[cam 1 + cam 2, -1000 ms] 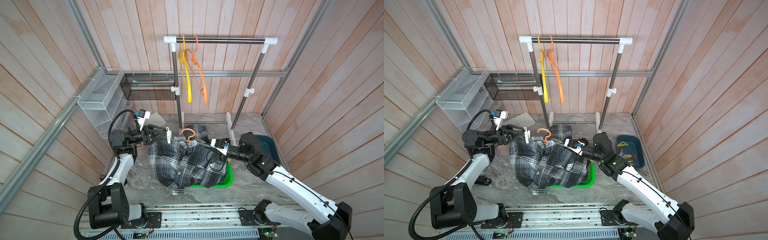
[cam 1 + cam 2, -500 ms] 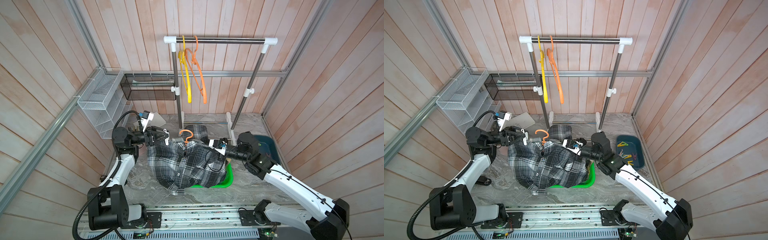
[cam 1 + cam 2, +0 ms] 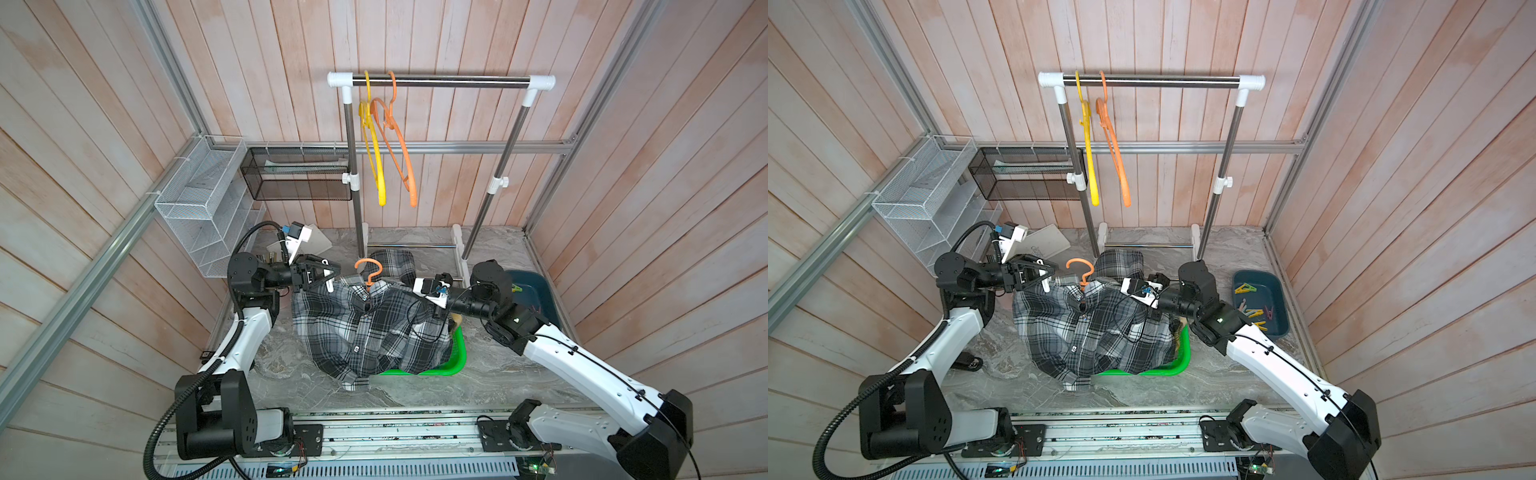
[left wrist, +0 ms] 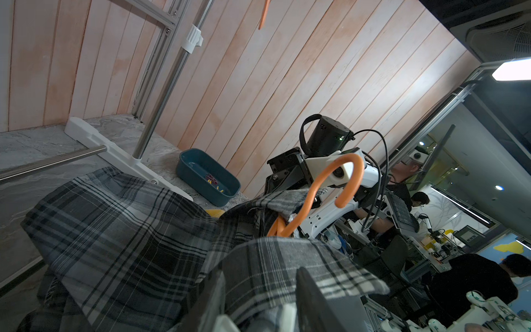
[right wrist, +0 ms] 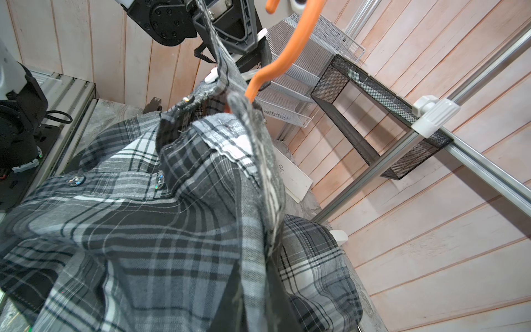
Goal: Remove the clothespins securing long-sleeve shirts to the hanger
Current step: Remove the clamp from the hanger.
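Top views: a grey checked shirt (image 3: 365, 332) on an orange hanger (image 3: 368, 269) hangs between the two arms, its tail draped over a green basket (image 3: 455, 359); the left gripper (image 3: 333, 274) is at one shoulder, the right gripper (image 5: 258, 276) at the other.

Left wrist view: the left fingers (image 4: 313, 304) stand part-way apart with the shoulder cloth between them; a pale pin (image 3: 329, 284) sits at that shoulder, just at the fingertips; whether the jaws already press it cannot be told.

Right wrist view: the right jaws are shut on the shirt's far shoulder, cloth running out from between them; the hanger arm beneath is hidden.

Loose pins (image 3: 1254, 309) lie in the blue bin (image 3: 1283, 307), beside the right arm and well apart from the shirt.

Step in hand, as judged: unpinning the left shoulder while the right arm steadies the garment. The next move calls for a squeeze on the pin's tail ends, not its nose, then a pull along the pin's length, away from the hanger; the cloth is slack, so the right grip should hold firm; the freed pin belongs in the bin.
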Robot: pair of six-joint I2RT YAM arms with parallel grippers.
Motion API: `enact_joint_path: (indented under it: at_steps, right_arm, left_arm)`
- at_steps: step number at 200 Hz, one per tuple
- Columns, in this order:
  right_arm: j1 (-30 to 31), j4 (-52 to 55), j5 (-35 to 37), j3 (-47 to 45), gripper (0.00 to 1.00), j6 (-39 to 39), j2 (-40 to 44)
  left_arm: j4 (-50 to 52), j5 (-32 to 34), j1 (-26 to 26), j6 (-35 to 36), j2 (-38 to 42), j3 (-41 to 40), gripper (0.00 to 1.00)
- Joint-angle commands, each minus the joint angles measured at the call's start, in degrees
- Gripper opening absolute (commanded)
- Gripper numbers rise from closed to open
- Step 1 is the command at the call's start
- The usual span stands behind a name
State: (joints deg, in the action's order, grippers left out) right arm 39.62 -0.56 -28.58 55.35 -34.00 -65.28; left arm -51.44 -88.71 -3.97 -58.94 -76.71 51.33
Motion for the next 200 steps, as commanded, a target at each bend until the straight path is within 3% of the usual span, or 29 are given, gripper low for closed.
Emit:
enact_joint_path:
  at_steps: [1,22,47,83,121,139,151,161,168,173,186,192,200]
  right_arm:
    - [0.20,-3.23,1.41,2.04,0.00,-0.69,-0.64]
    - [0.20,-2.86,1.52,2.16,0.00,-1.07,-1.16]
    - [0.24,-2.57,1.50,1.95,0.00,-1.09,-1.60]
    - [0.11,-2.20,1.51,1.35,0.00,-0.44,-1.61]
    - [-0.20,-0.85,1.41,0.11,0.00,3.23,-2.23]
    - [-1.22,-0.78,0.91,-1.24,0.00,7.73,-2.76]
    - [-2.02,-1.38,0.68,-2.66,0.00,11.44,-3.14]
    - [-2.35,-1.83,0.46,-4.12,0.00,14.24,-3.45]
    - [-2.59,-2.19,0.45,-5.18,0.00,16.33,-3.74]
    - [-2.70,-2.41,0.74,-5.72,0.00,18.37,-4.06]
    - [-3.06,-2.74,1.16,-6.97,0.00,22.71,-4.99]
    - [-3.09,-3.15,1.71,-7.87,0.00,24.56,-5.44]
    - [-3.09,-3.99,2.83,-9.04,0.00,27.19,-5.97]
  left_arm:
    - [-0.68,-3.23,0.36,0.28,0.16,1.76,0.33]
    - [-0.83,-3.38,0.36,0.14,0.40,1.97,0.27]
    - [-0.85,-3.34,0.36,-0.01,0.23,2.24,0.00]
    - [-7.26,-2.97,0.32,-4.99,-0.91,2.93,0.00]
    - [-25.39,-0.50,0.09,-21.83,-4.43,6.75,0.00]
    - [-25.08,1.41,0.18,-22.84,-4.94,10.00,0.00]
    - [-17.36,3.07,0.49,-17.16,-3.86,11.37,0.00]
    - [-3.64,4.86,0.86,-6.95,-1.60,12.34,0.00]
    - [10.90,7.21,1.06,5.58,0.39,13.88,0.00]
    - [27.13,10.12,1.55,16.46,1.88,15.49,0.00]
    - [58.97,23.38,4.76,42.26,3.82,23.18,0.00]
    - [64.70,28.41,6.26,46.86,3.80,25.12,0.00]
    - [66.64,31.43,6.98,47.14,3.72,25.70,0.00]
